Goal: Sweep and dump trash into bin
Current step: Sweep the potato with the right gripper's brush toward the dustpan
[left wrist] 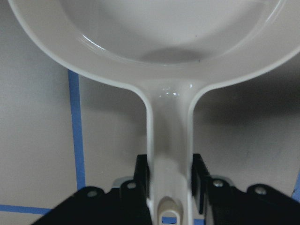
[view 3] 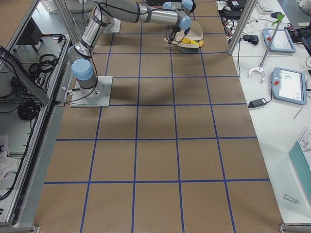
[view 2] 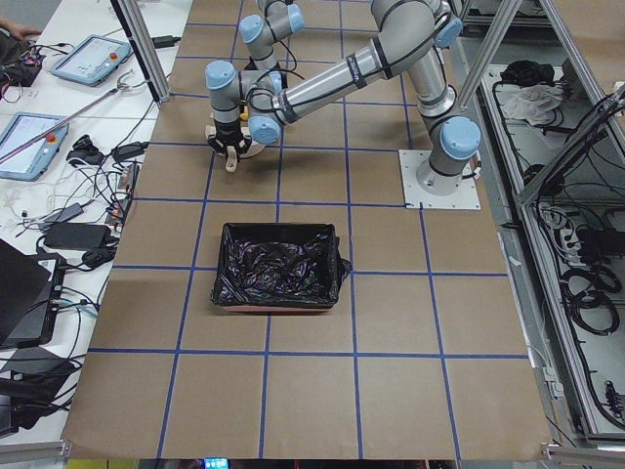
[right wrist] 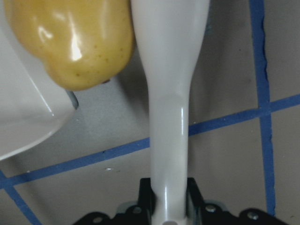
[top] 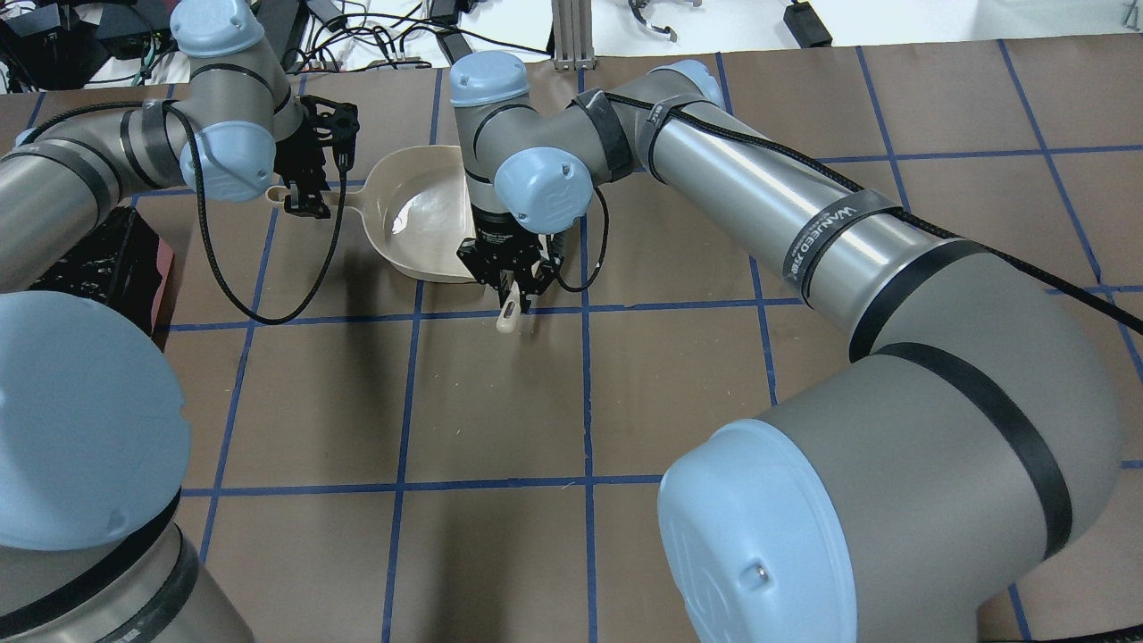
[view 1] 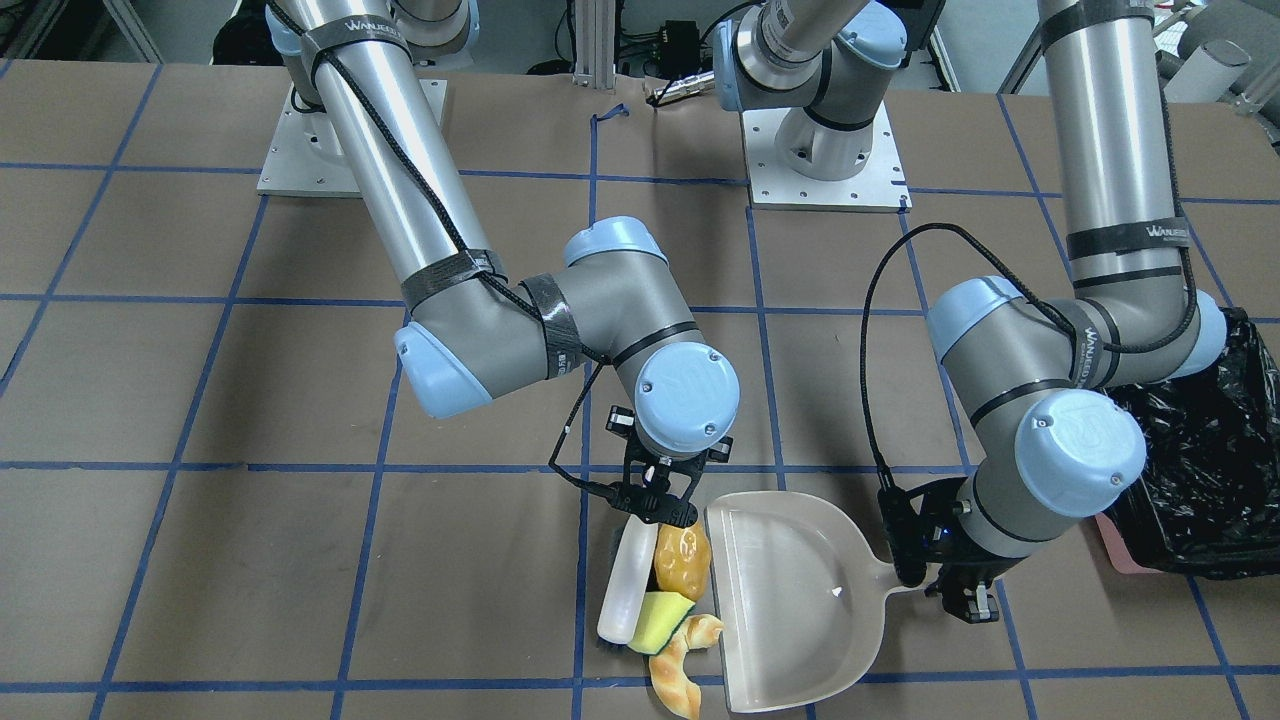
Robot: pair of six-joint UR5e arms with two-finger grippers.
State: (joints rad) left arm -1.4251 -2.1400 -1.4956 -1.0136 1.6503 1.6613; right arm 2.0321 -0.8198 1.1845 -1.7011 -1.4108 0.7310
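Observation:
My right gripper [view 1: 655, 505] is shut on the handle of a white hand brush [view 1: 628, 590], whose head lies against the trash at the open mouth of the beige dustpan [view 1: 795, 600]. The amber-yellow lump [view 1: 683, 558] touches the pan's lip, with the yellow-green sponge wedge [view 1: 662, 622] and the tan croissant piece [view 1: 685, 665] just below it. My left gripper [view 1: 960, 590] is shut on the dustpan handle [left wrist: 169, 140]. The right wrist view shows the lump [right wrist: 70, 42] beside the brush handle [right wrist: 169, 117]. The pink bin with its black bag [view 2: 278, 264] stands apart.
The bin [view 1: 1200, 470] sits on the robot's left of the dustpan, behind the left arm's elbow. Both arm bases [view 1: 825, 160] stand on plates at the table's robot side. The croissant lies close to the table's operator-side edge. Brown paper with blue tape lines covers the table.

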